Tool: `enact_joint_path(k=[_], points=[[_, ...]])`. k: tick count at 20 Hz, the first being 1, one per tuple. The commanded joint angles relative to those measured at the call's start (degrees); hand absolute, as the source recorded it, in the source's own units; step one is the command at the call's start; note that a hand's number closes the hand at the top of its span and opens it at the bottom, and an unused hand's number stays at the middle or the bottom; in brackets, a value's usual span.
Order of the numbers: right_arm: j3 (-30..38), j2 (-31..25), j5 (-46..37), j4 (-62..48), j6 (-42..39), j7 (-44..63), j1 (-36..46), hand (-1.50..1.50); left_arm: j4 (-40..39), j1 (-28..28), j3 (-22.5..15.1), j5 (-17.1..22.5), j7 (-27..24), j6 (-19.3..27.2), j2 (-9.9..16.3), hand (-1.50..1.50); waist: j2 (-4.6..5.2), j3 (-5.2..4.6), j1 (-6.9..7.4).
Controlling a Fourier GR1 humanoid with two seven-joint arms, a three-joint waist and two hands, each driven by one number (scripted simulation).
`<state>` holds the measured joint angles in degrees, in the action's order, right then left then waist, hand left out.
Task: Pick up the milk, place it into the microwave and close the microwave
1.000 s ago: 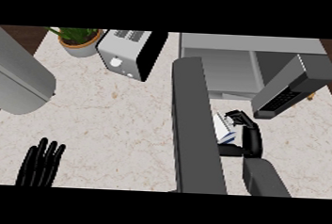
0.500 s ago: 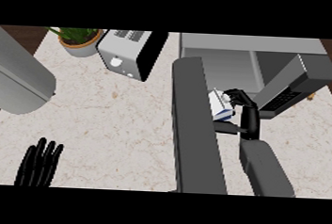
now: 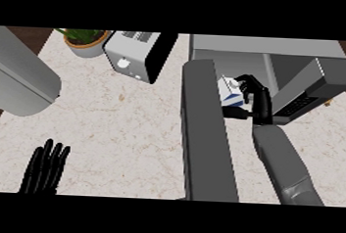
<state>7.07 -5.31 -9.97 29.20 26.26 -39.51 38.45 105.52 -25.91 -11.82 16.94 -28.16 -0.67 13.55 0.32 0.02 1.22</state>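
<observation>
We are looking steeply down at a pale speckled kitchen counter (image 3: 125, 126). Our right hand (image 3: 253, 95) is gripping the milk carton (image 3: 230, 90), a small white and blue carton, with fingers curling over its top and the thumb hooking under its lower edge. The carton is sitting just beside the open microwave door (image 3: 208, 139), a long dark grey slab running down the middle of the view, and at the mouth of the microwave (image 3: 294, 62), whose grey cavity is opening toward the top right. Whether the carton is resting on anything or hanging in the air, we cannot tell. Our grey right forearm (image 3: 283, 162) is coming up from the lower edge toward the microwave. Our left hand (image 3: 45, 168) is resting open at the lower left, fingers straight and pointing up. A toaster (image 3: 139, 55) is standing near the top, with a potted plant (image 3: 85, 40) just to its left. A large grey rounded shape (image 3: 18, 80) is filling the upper left.
</observation>
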Motion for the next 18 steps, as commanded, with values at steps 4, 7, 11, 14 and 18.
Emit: enact_joint_path(k=[4, 7, 11, 14, 18], points=[[1.9, -3.3, -3.6, -13.9, 8.1, 0.6, 8.8, 1.50, -1.2, 0.3, 0.7, 1.3, -1.1, -3.6, 0.9, -1.50, 0.80, 0.09, 2.00], [1.9, -4.1, -4.7, -16.8, 10.4, 2.8, 13.2, 1.50, -1.8, 1.5, 2.3, 2.7, -0.3, -4.5, 1.8, -1.50, 1.02, 0.10, 2.55], [1.3, -7.2, -6.6, -19.7, 13.8, 5.0, 16.1, 1.50, -2.4, 4.2, 0.7, -0.6, 1.4, -1.5, 0.4, -1.50, 1.77, 0.17, 3.69], [1.9, -6.9, -6.6, -20.2, 18.8, 3.8, 15.3, 1.50, -0.2, 3.8, 0.7, -2.8, 4.4, 0.4, 1.8, -1.50, 1.98, 0.30, 4.18], [2.2, -10.1, -7.2, -21.9, 21.3, 7.0, 18.4, 1.50, -3.3, 4.1, -0.3, -5.6, 1.8, -0.1, 1.7, -1.50, 2.35, 0.24, 5.00]])
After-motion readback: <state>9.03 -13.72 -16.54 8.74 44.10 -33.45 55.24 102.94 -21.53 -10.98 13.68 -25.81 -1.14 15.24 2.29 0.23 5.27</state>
